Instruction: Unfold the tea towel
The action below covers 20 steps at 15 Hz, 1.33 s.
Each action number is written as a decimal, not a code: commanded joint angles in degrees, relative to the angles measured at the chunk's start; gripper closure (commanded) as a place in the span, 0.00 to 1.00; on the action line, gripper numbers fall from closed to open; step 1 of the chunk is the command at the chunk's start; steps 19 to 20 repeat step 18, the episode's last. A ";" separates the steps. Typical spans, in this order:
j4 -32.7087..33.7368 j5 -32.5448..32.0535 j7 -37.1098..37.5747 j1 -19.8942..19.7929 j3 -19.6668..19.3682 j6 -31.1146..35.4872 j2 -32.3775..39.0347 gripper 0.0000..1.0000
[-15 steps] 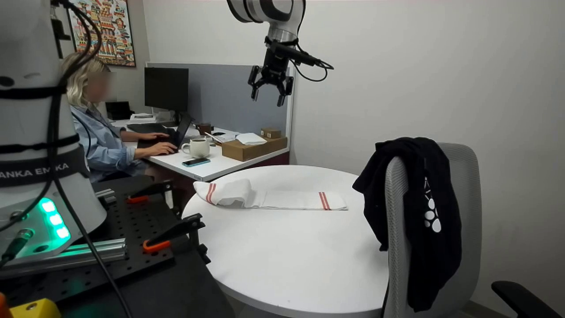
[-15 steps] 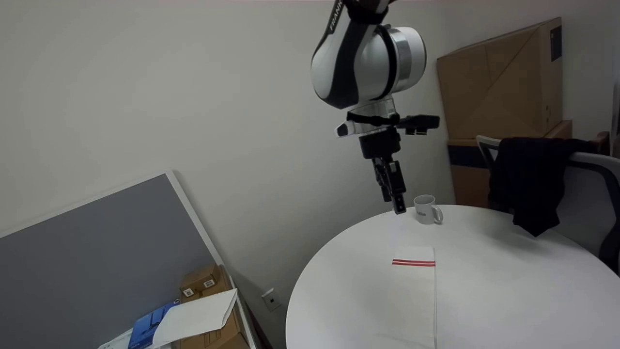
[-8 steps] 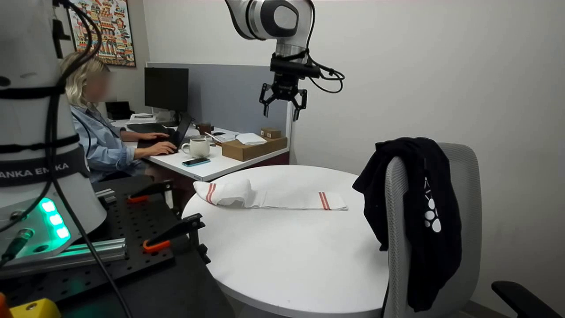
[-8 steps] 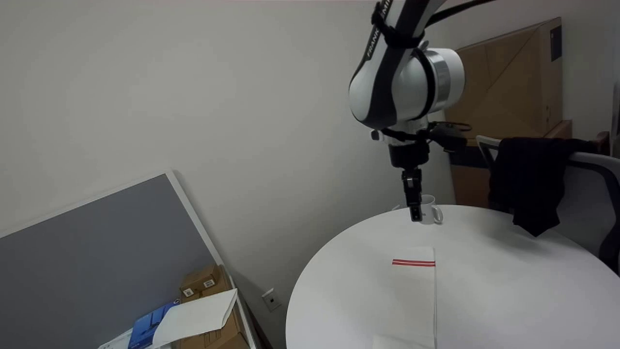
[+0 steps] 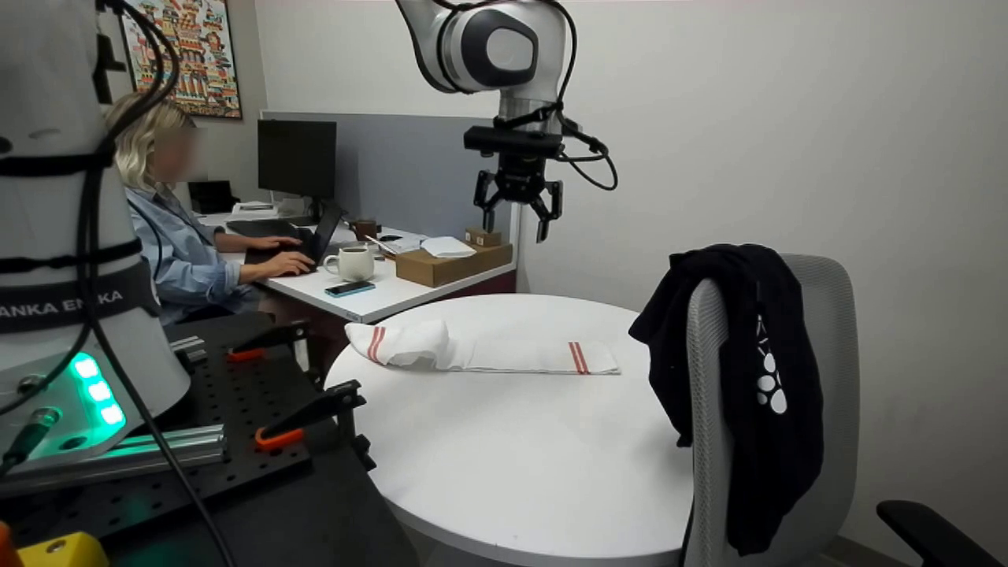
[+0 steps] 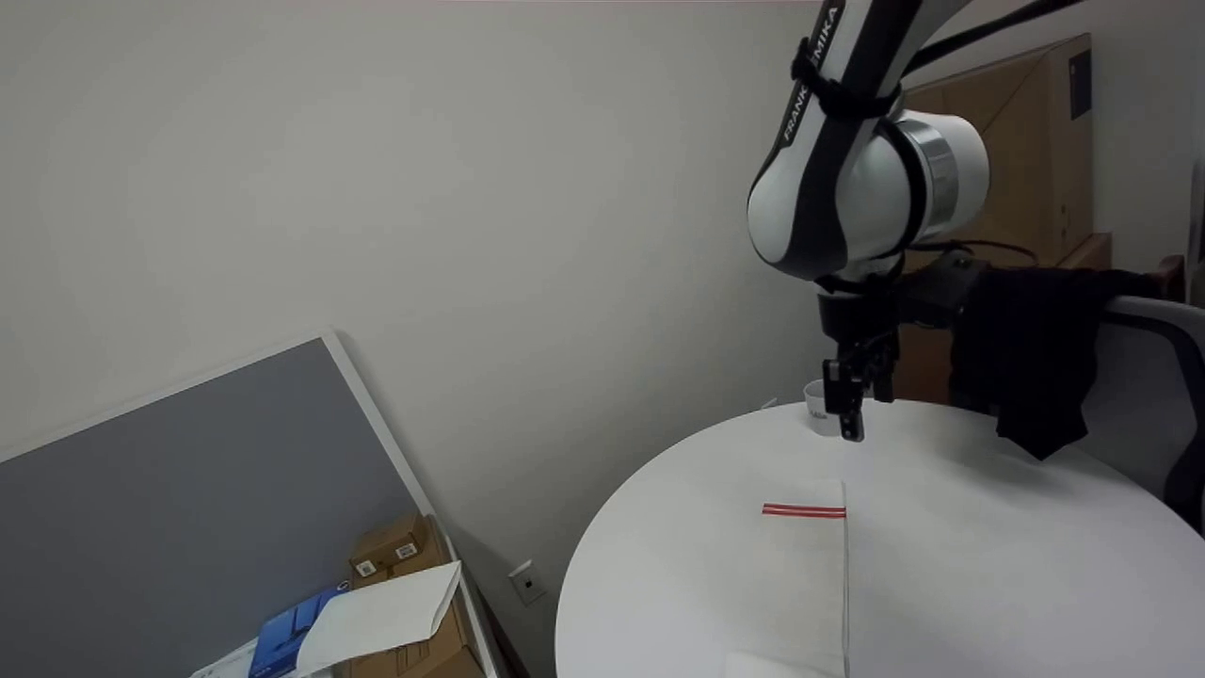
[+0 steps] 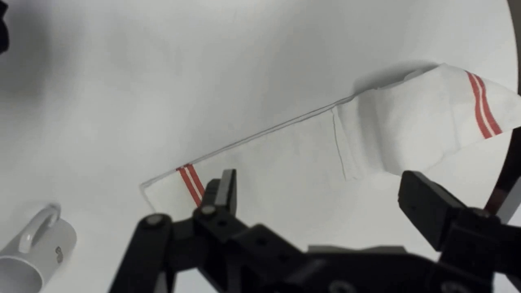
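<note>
Gripper point(image 5: 515, 229) above tbl. point(image 5: 535, 465), jaws spread wide, nothing held. We obs. tea towel point(image 7: 285, 158) on same, folded to long strip: one striped end humped nr. rim, other flat w/ mug point(image 7: 48, 249) nearby.

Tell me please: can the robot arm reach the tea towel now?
Probably yes: the open gripper hangs above the table, nothing visible blocks its way to the tea towel, and the mug stands clear of it.
</note>
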 commanded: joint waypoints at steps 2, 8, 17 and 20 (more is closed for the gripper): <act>-4.91 -1.66 18.59 1.95 0.38 1.13 -3.14 0.00; -7.10 -5.49 41.59 4.08 -0.59 3.32 -4.93 0.00; -5.69 -8.12 44.14 3.71 -0.39 3.15 -3.26 0.00; -5.69 -8.12 44.14 3.72 -0.39 3.15 -3.24 0.00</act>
